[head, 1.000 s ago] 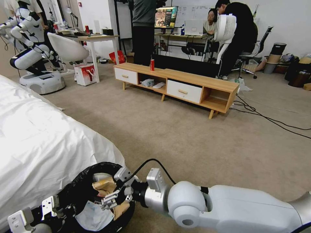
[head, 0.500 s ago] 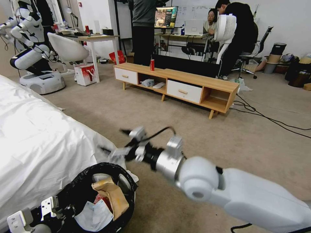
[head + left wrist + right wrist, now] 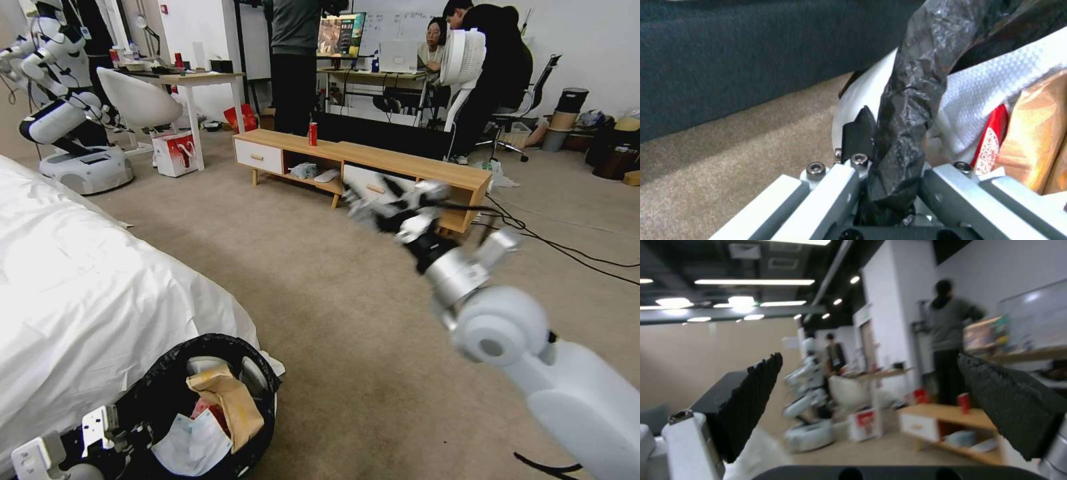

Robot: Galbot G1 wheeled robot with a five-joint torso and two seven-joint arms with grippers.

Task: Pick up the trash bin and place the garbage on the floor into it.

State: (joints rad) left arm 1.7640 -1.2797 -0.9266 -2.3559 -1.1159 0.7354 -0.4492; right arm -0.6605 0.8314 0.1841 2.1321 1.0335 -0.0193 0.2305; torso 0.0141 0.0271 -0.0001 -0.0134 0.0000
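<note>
Right gripper (image 3: 373, 200) lifted above carpet (image 3: 347, 300).

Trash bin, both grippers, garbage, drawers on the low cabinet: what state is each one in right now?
trash bin: upright, rim gripped, holding litter.
left gripper: shut on the bin's bagged rim.
right gripper: open, empty, raised in the air.
garbage: inside the bin.
cabinet drawers: closed.

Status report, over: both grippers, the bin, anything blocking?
Left gripper clamped on trash bin rim. Right gripper open, empty, raised over floor. Garbage binned. No obstruction visible.
</note>
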